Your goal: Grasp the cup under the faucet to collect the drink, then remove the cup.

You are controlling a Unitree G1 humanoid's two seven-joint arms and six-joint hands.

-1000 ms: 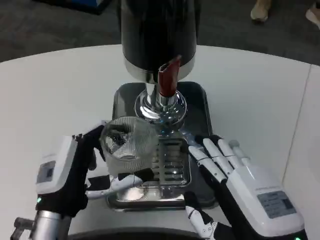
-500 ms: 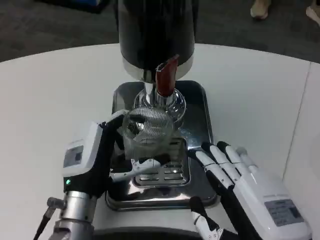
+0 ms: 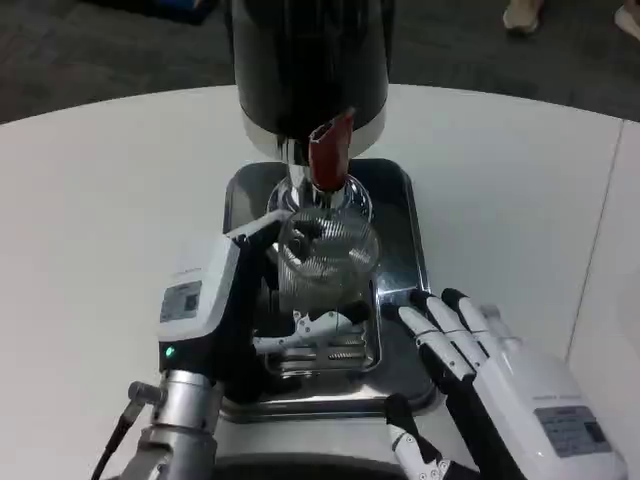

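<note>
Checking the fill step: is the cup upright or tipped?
Upright: the cup, held by the left hand, shows its open rim facing up.

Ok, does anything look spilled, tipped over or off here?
Nothing stands out. The left hand holds the cup upright over the metal tray, below the red tap. No spill shows.

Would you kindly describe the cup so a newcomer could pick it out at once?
Find the black dispenser at the table's far side, then its red tap handle. Just below, over the metal tray, the left hand holds the cup: the only clear, ribbed glass thing there.
</note>
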